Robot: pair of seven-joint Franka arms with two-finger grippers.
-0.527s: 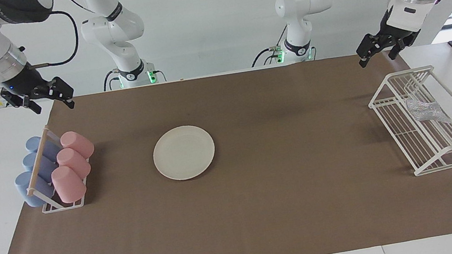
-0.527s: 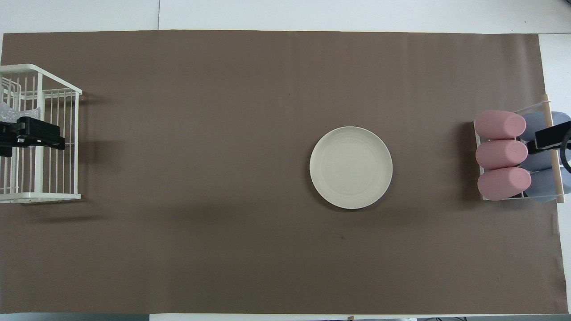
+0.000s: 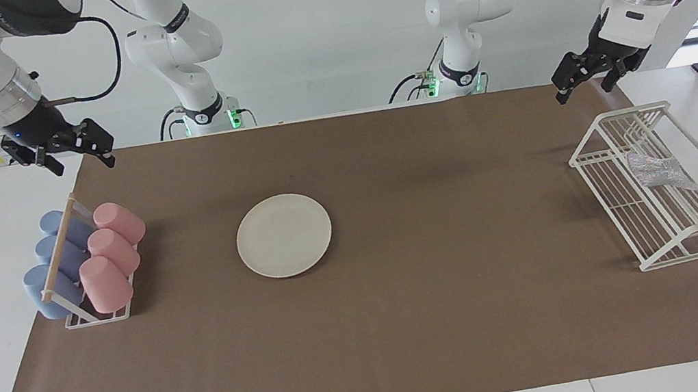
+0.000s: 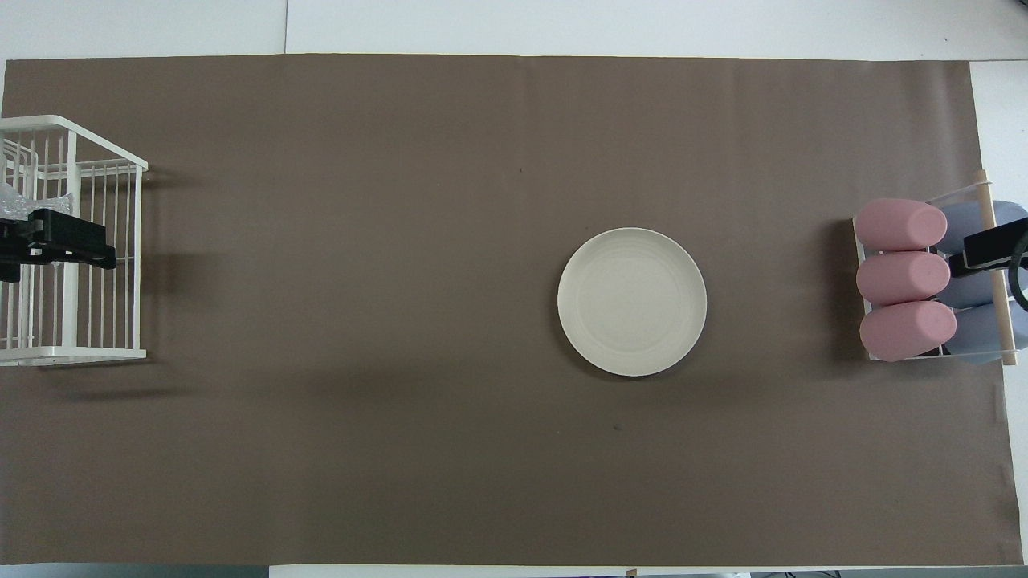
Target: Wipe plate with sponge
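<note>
Brown mat (image 3: 410,325): sponge (image 3: 658,170) in rack (image 3: 673,237), below left gripper (image 3: 582,77).

The plate (image 3: 284,235) lies flat on the brown mat (image 3: 410,325), toward the right arm's end of the table, with a rack of pink and blue cups (image 3: 84,263) well apart from it at that end. The sponge (image 3: 656,171) rests inside the white wire rack (image 3: 673,237) at the left arm's end (silvery against the bars). The left gripper (image 3: 583,81) hangs in the air over the mat's edge, and the right gripper (image 3: 81,151) over the cup rack at its own end
</note>
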